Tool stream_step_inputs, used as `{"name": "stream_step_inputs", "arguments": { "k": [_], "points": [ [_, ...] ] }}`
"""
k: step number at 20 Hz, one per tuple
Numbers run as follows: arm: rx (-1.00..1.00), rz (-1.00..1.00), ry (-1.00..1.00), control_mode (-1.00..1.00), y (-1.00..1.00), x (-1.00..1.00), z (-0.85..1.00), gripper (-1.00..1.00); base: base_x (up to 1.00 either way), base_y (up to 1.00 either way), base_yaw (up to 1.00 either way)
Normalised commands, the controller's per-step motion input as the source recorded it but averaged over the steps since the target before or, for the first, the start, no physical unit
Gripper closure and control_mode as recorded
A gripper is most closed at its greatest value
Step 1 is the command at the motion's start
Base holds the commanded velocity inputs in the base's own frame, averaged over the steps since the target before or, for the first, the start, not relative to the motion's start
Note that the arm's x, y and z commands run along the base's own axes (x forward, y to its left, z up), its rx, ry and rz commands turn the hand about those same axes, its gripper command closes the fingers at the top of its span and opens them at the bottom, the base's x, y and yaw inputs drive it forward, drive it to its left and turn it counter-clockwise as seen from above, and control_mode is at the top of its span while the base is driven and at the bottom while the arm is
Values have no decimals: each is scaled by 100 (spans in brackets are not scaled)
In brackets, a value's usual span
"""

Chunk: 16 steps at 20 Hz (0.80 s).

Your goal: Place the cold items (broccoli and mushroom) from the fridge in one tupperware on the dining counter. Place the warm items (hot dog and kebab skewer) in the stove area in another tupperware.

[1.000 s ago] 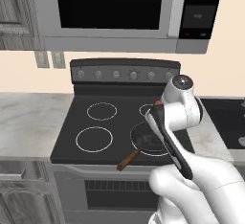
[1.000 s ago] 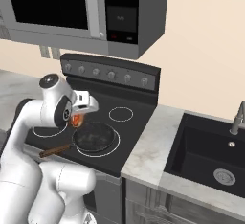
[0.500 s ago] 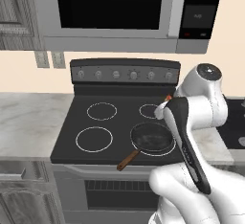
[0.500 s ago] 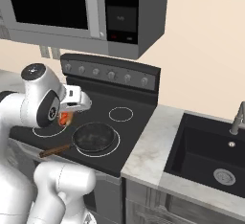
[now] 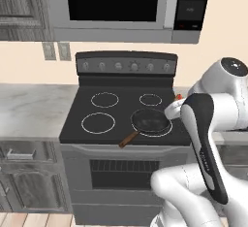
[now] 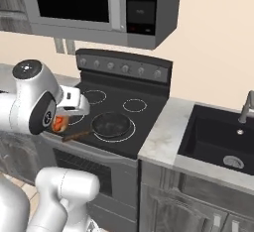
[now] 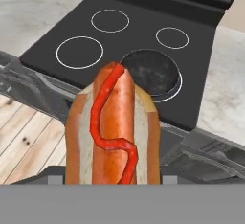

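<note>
A hot dog (image 7: pixel 112 122) in a bun with a red ketchup squiggle fills the middle of the hand view, held lengthwise. My gripper (image 6: pixel 63 119) is shut on the hot dog (image 6: pixel 58 123), which shows as an orange patch under the white hand. The hand hangs over the front edge of the stove (image 6: pixel 124 114), left of the pan in the right base view. In the left base view the gripper (image 5: pixel 175 107) sits beside the pan's right rim, with a red tip of the hot dog (image 5: pixel 180 96) peeking out behind the forearm.
A dark frying pan (image 5: pixel 151 121) with a brown handle rests on the front right burner (image 7: pixel 152 74). A microwave (image 5: pixel 116 3) hangs above the stove. A black sink (image 6: pixel 223 137) with a faucet (image 6: pixel 246 107) lies to the right, and marble counter (image 5: pixel 29 107) to the left.
The arm has drawn back from over the pan toward the stove's front edge, carrying the hot dog with it. The pan has stayed put.
</note>
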Motion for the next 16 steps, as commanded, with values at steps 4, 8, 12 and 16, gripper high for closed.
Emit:
{"name": "stream_step_inputs", "arguments": {
  "k": [4, 8, 12, 16],
  "points": [
    [0, 0, 0, 100, 0, 0, 0, 100, -95, -12, 3],
    [0, 0, 0, 100, 0, 0, 0, 100, -100, -44, 21],
    [0, 0, 0, 100, 0, 0, 0, 100, -96, -51, 48],
    [0, 0, 0, 100, 0, 0, 0, 100, -74, -59, 70]
  ]
}}
